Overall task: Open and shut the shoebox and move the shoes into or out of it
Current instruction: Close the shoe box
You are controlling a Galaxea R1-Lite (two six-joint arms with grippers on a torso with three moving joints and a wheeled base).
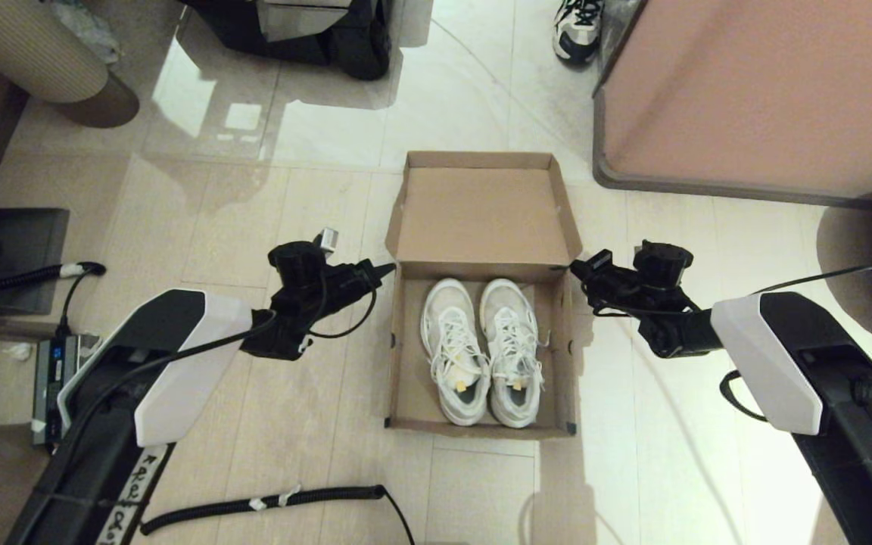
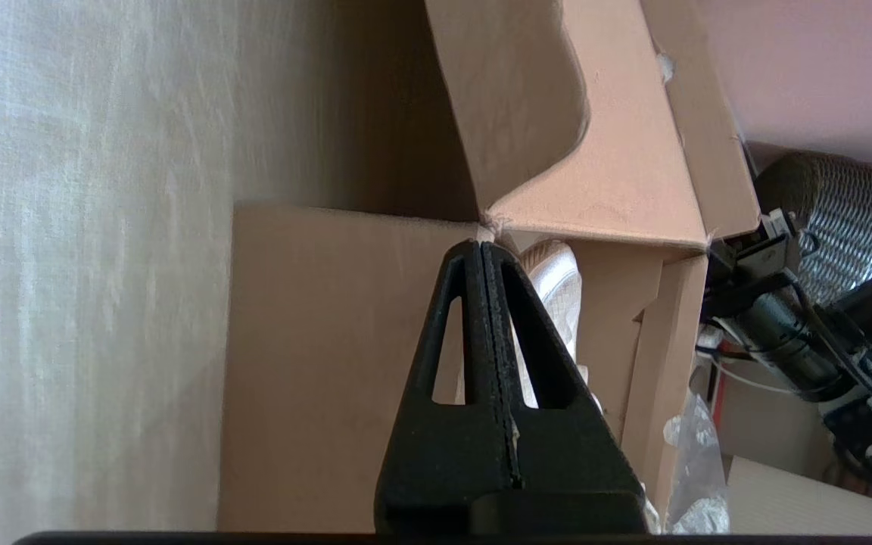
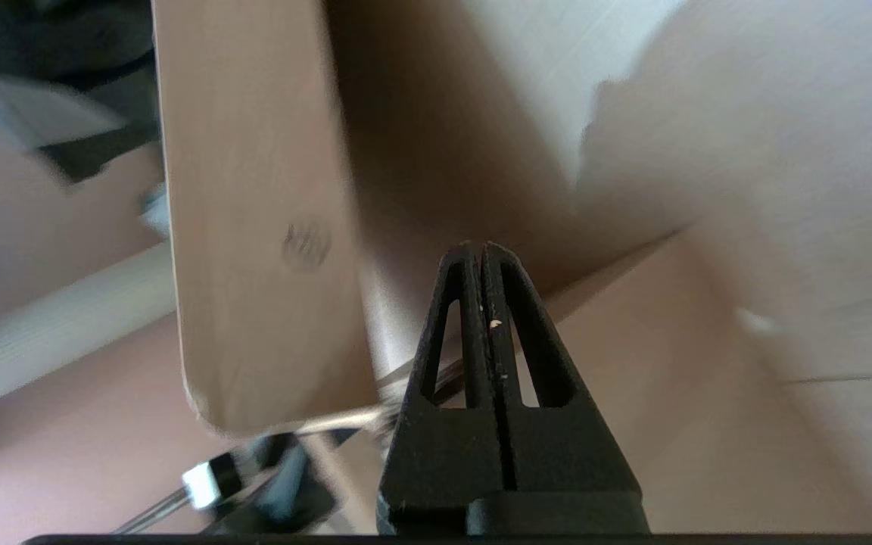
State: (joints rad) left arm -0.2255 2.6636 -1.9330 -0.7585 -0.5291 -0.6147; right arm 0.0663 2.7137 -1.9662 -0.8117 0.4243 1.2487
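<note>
- The shoebox (image 1: 406,378) is plain brown cardboard and sits on the floor with its hinged lid (image 1: 481,216) folded back, the inside of the lid facing up.
- A bit of black tape marks its near right corner.
- The shoes (image 1: 481,348), white and light grey mesh with white laces, lie side by side inside the box, soles down, toes toward the lid hinge.
</note>
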